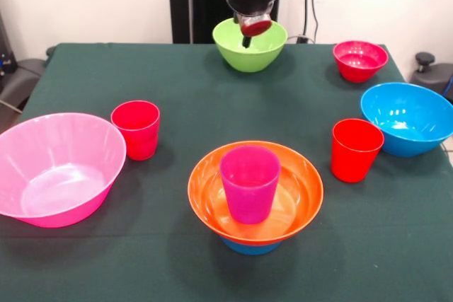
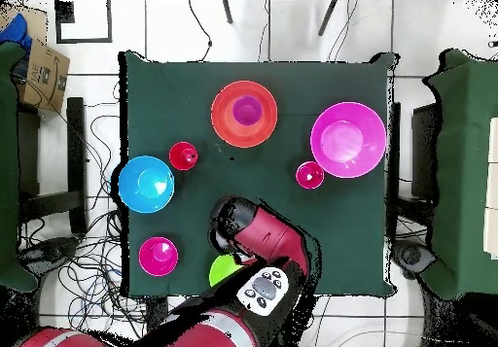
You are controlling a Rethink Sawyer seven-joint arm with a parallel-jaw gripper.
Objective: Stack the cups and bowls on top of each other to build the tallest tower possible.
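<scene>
Gripper (image 1: 248, 33) hangs over the green bowl (image 1: 250, 46); I cannot tell if it is open or closed.

Well in front of the gripper stands the tower (image 1: 255, 199): the purple cup (image 1: 249, 182) is upright, mouth up, long axis vertical, inside the orange bowl (image 1: 212, 196), which sits on a blue bowl (image 1: 249, 247). Two red cups (image 1: 136, 129) stand upright at each side of it. The table (image 1: 184, 83) has a dark green cloth; in the overhead view the floor (image 2: 175, 27) is white tiles with cables.

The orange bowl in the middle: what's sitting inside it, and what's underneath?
Inside the orange bowl stands the purple cup, upright. Underneath, only a blue rim peeks out; the orange bowl hides the rest of it.
</scene>
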